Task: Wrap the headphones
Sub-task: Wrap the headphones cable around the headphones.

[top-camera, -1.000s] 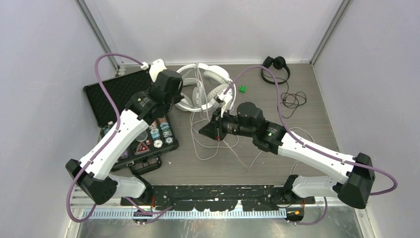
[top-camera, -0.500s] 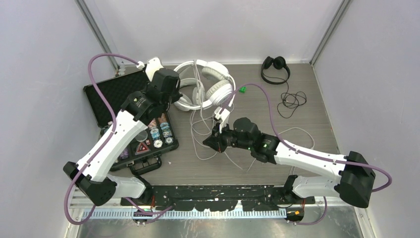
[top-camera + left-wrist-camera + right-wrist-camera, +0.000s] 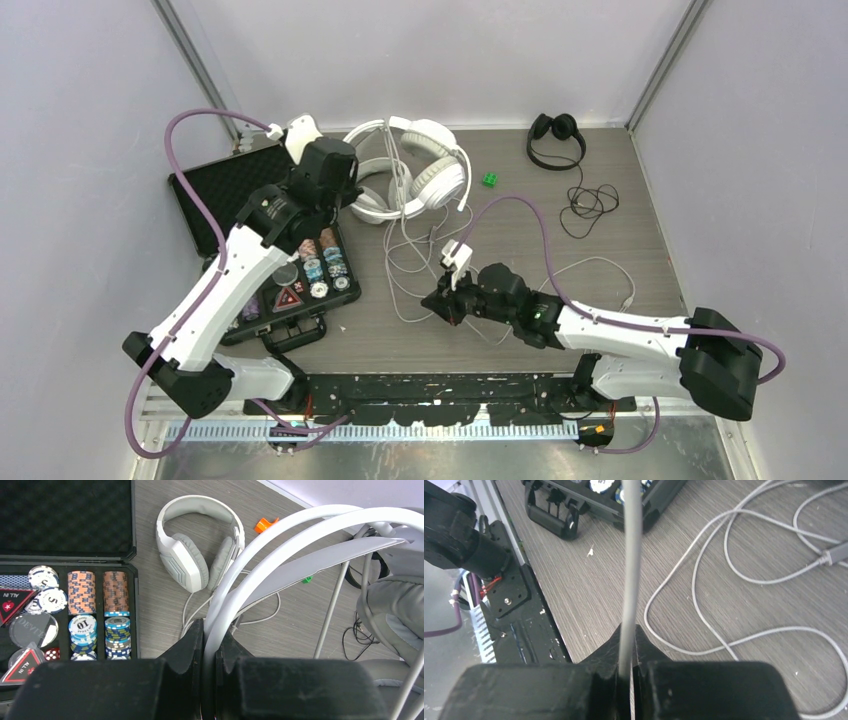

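My left gripper is shut on the white headband of one large pale headphones set, held above the table. A second white over-ear set lies flat beneath it, beside the case. My right gripper is shut on a white cable that runs taut up out of the jaws. In the top view this gripper sits low near the front middle. More white cable loops lie loose between the two grippers. The small black headphones rest at the back right with their black cable.
An open black case with poker chips lies at the left. A small green block sits right of the white headsets, and an orange clip lies behind them. The arms' black base rail runs along the near edge.
My right gripper has drawn back toward the near edge with the white cable in it. The left arm has raised the held headset slightly.
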You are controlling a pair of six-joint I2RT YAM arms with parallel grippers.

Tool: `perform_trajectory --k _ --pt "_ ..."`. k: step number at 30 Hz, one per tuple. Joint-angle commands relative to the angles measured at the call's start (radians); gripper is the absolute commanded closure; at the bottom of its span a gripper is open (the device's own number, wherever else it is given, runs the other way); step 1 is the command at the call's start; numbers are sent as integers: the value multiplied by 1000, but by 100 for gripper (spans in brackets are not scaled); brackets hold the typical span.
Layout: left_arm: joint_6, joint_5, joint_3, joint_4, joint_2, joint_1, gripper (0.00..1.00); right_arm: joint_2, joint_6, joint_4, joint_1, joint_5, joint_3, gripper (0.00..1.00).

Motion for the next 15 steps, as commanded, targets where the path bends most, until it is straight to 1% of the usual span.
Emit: perform_trajectory --k 1,3,7,8,12,15 --pt "-61 -39 73 75 -53 4 100 -43 25 132 6 55 -59 91" --pt "-62 -39 82 72 -54 3 100 -51 45 161 7 70 -95 93" --pt "-71 -23 96 68 -55 4 100 -70 79 201 6 84 -151 100" --pt "-75 -21 97 65 -55 4 100 -75 85 209 7 116 -161 100" --pt "-84 5 105 68 -61 4 100 -83 96 223 6 149 -185 100" --pt "-99 53 106 71 -70 7 100 -80 116 251 7 175 -201 100"
